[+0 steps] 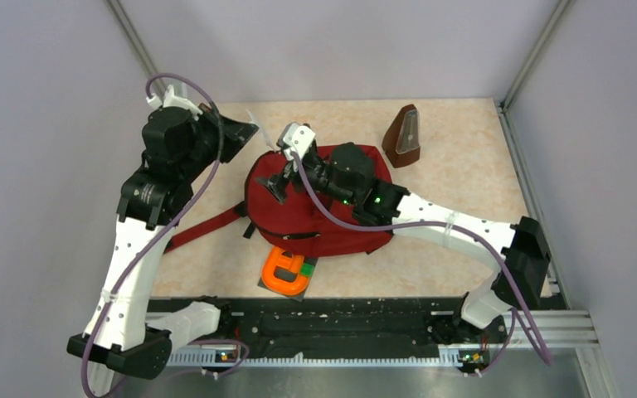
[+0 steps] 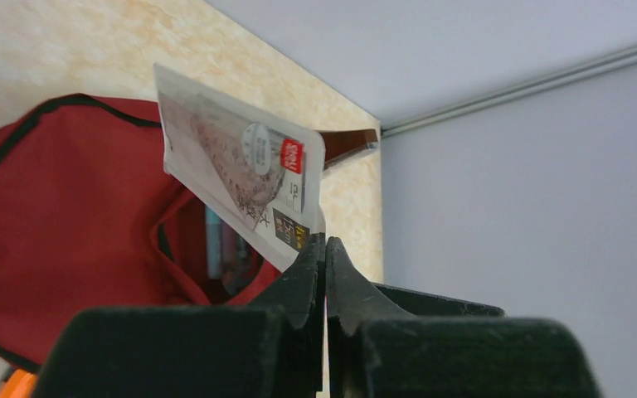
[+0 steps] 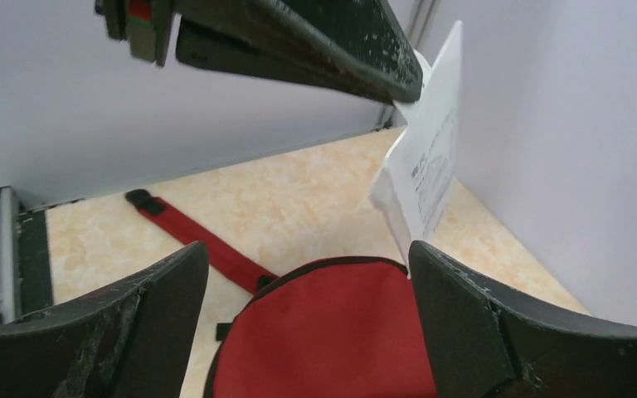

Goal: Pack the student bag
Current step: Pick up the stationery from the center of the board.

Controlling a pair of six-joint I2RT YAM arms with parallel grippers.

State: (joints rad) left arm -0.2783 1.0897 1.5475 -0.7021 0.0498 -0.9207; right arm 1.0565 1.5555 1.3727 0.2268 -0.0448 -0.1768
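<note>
The student bag (image 1: 315, 217), dark red with black trim, lies in the middle of the table; its dark opening (image 2: 216, 259) faces the left wrist camera. My left gripper (image 1: 247, 133) (image 2: 325, 249) hangs just beyond the bag's far left corner. It is shut on the corner of a flat, clear printed packet (image 2: 240, 174) (image 3: 427, 162) held above the bag. My right gripper (image 1: 282, 182) (image 3: 308, 253) hovers open over the bag's red top (image 3: 332, 332), nothing between its fingers (image 3: 481, 323). The packet's lower edge ends right by the tip of its right finger.
A brown pyramid-shaped metronome (image 1: 402, 137) stands at the back right. An orange U-shaped item (image 1: 286, 272) lies on a flat dark thing by the bag's near edge. A red strap (image 1: 207, 228) (image 3: 207, 245) trails left across the table. Walls close in at left, back and right.
</note>
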